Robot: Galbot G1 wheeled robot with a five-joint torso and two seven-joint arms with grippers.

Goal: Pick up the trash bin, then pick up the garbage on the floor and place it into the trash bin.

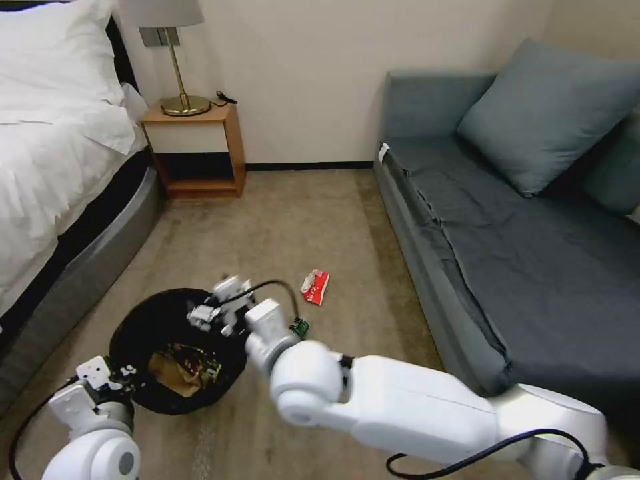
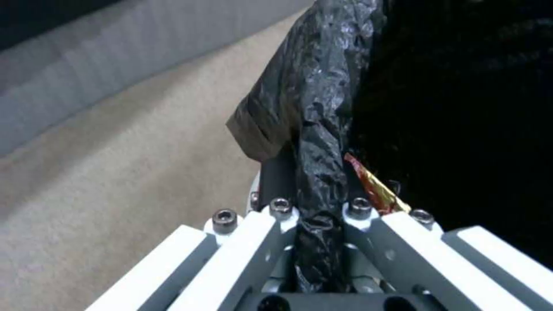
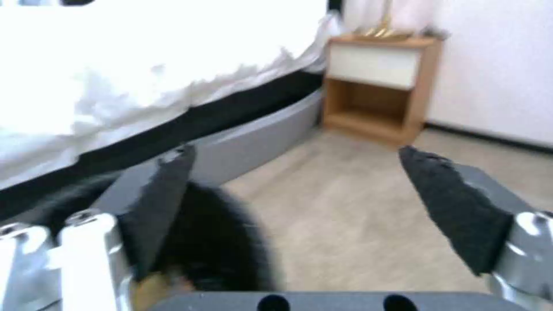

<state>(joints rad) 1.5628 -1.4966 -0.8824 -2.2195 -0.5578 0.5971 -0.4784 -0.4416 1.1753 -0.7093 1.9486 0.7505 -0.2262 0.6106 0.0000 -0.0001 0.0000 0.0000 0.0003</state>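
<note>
The trash bin [image 1: 143,320], round with a black bag liner, is at the lower left of the head view. My left gripper [image 1: 122,371] is shut on its near rim, and the left wrist view shows the fingers [image 2: 276,172] pinching the bag-covered rim of the bin [image 2: 322,99]. Inside lie a tan paper bag [image 1: 175,372] and a gold-brown wrapper [image 2: 374,188]. My right gripper [image 1: 203,313] hovers open over the bin's far side, its jaws wide apart and empty around the gripper's gap [image 3: 300,172]. A red-and-white packet [image 1: 315,287] lies on the carpet. A small green-labelled item [image 1: 299,327] lies beside my right wrist.
A bed [image 1: 60,167] runs along the left. A wooden nightstand [image 1: 193,147] with a brass lamp [image 1: 175,60] stands at the back. A grey sofa [image 1: 507,240] with a cushion [image 1: 547,113] fills the right. Open carpet [image 1: 287,227] lies between them.
</note>
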